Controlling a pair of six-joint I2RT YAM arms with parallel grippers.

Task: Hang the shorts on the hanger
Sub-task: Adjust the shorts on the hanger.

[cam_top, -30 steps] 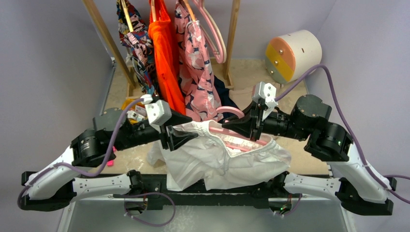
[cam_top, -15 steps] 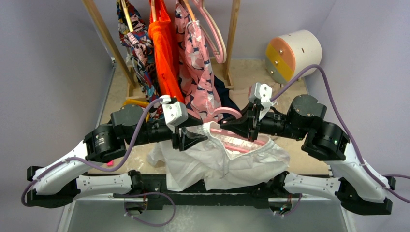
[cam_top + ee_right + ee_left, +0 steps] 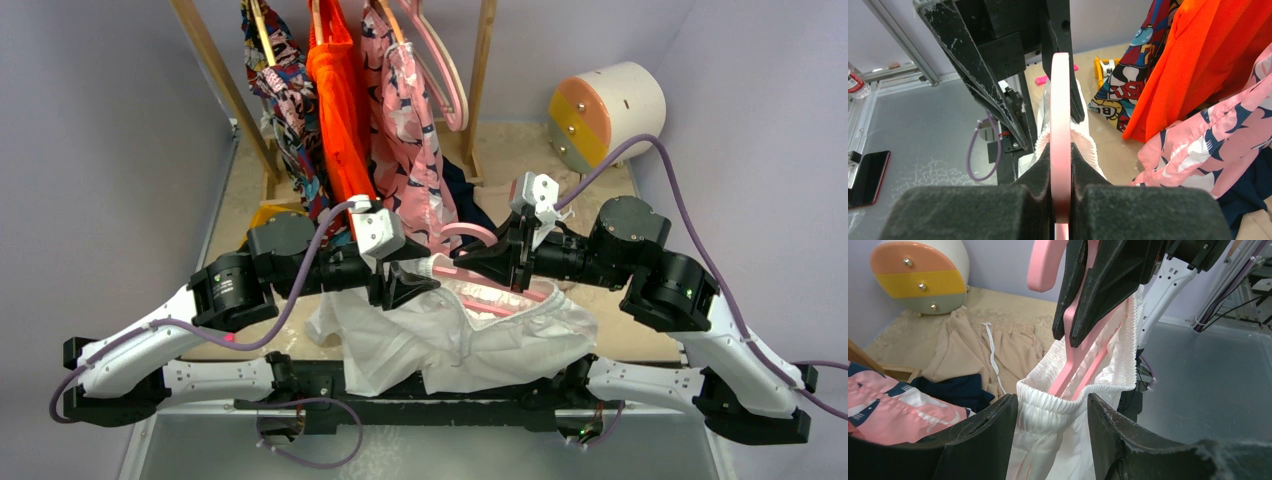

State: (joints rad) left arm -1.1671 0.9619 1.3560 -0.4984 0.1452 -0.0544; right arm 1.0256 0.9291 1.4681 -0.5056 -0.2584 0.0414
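**Pink hanger sitting inside the white waistband**

From above, the two arms are meeting over the near edge of the table (image 3: 520, 150), with the shorts (image 3: 470, 340) hanging crumpled between them. The left wrist view is showing the detail most clearly. There the hanger (image 3: 1073, 365), smooth and slim, is dipping one arm into the gathered elastic waistband. The left gripper (image 3: 1052, 402) is standing parted, one finger each side of the waistband's end, and the fabric is lying loose between them. The right wrist view is showing the hanger edge-on, with the right gripper (image 3: 1060, 150) clamping it between two dark, foam-like pads.

Counted, there is one pair of shorts and one gripped hanger. Three garments are hanging on the wooden rack (image 3: 482, 70): a cartoon print (image 3: 285, 90), an orange garment (image 3: 340, 110) and a pink patterned garment (image 3: 405, 150). The left wrist view is most clearly showing a tan garment (image 3: 963, 350) with a white drawstring lying on the table. Near it is a white cylinder (image 3: 918, 275) whose orange-and-yellow face is carrying three studs.
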